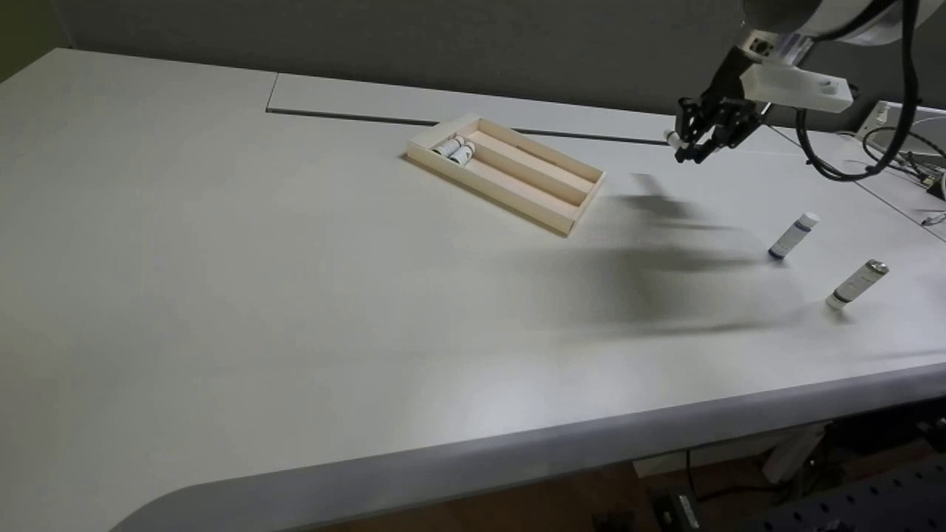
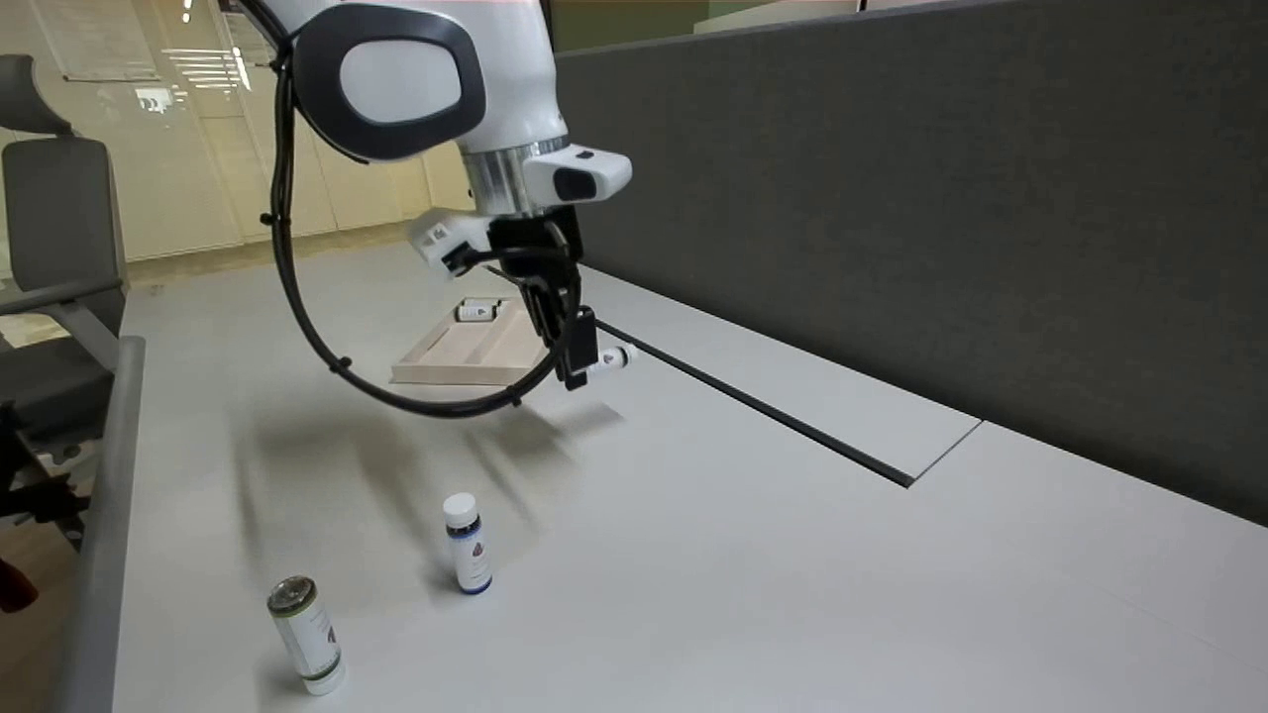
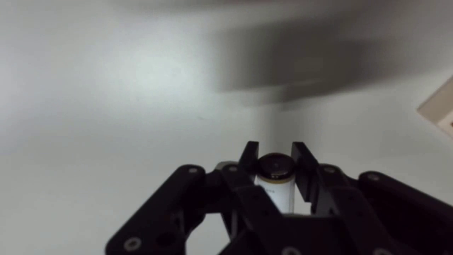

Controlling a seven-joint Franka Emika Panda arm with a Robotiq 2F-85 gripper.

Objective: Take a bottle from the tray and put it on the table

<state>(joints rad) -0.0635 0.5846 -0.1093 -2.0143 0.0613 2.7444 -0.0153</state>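
My gripper [image 1: 689,145] is shut on a bottle [image 1: 674,139] and holds it above the table [image 1: 295,295], apart from the tray. The bottle also shows in an exterior view [image 2: 612,357], sticking out past the fingers, lying nearly level. In the wrist view its dark round end and white label [image 3: 279,193] sit between the fingertips [image 3: 275,152]. The beige tray [image 1: 491,191] lies beside the gripper; a corner of it [image 3: 433,106] shows in the wrist view. Two more bottles [image 1: 463,154] lie at one end of the tray.
Two bottles stand on the table: one upright with its white cap on top [image 2: 468,545], one upside down on its cap [image 2: 307,634]. A grey partition [image 2: 892,198] runs behind the table. Cables [image 1: 898,148] lie at the table's far corner. A dark slot [image 2: 773,411] crosses the tabletop.
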